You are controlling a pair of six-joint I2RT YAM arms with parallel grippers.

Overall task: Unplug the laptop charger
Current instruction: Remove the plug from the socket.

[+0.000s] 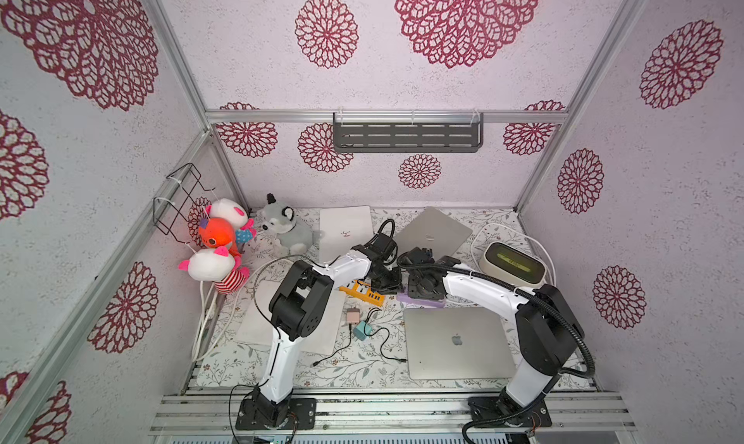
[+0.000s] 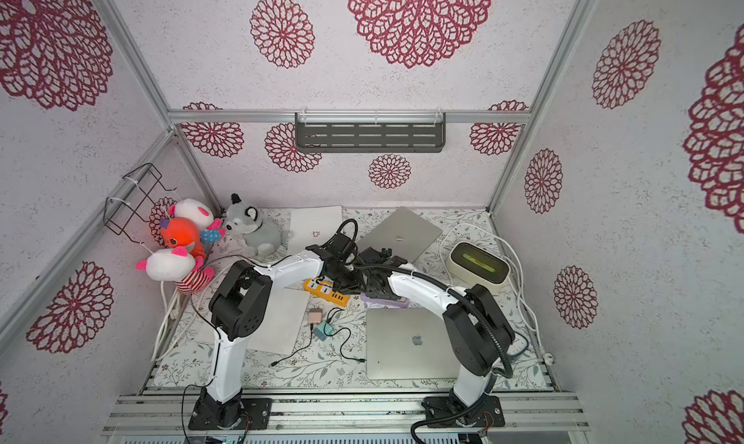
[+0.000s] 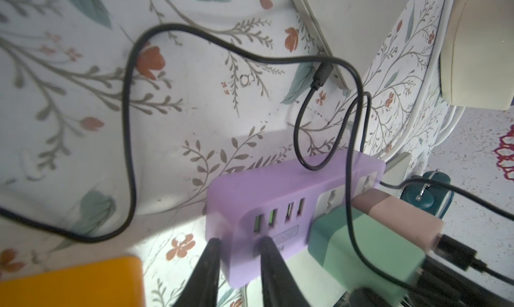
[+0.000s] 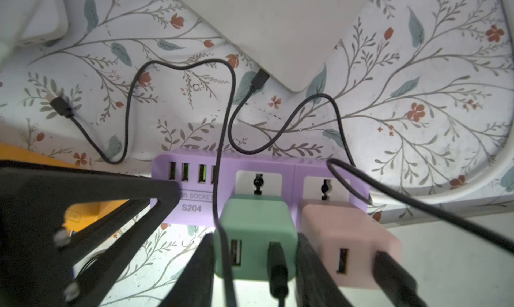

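Note:
A mint-green laptop charger [image 4: 256, 222] sits against a socket of the purple power strip [image 4: 289, 166], with a pink charger [image 4: 347, 244] beside it. My right gripper [image 4: 255, 236] is shut on the green block, one finger on each side. Over the strip's USB end, my left gripper [image 3: 240, 240] is shut on the strip [image 3: 278, 191]. A black cable's plug [image 4: 260, 80] sits in a laptop's edge. In both top views the two grippers [image 1: 388, 283] [image 1: 422, 291] meet over the strip [image 1: 418, 302] at mid-table.
A yellow power strip [image 1: 362, 294] lies just left of the purple one. Two loose chargers [image 1: 358, 321] with black cables lie nearer the front. A silver laptop [image 1: 457, 341] sits front right, others [image 1: 432, 232] at the back. Plush toys [image 1: 217, 244] far left, a cream box [image 1: 513, 263] right.

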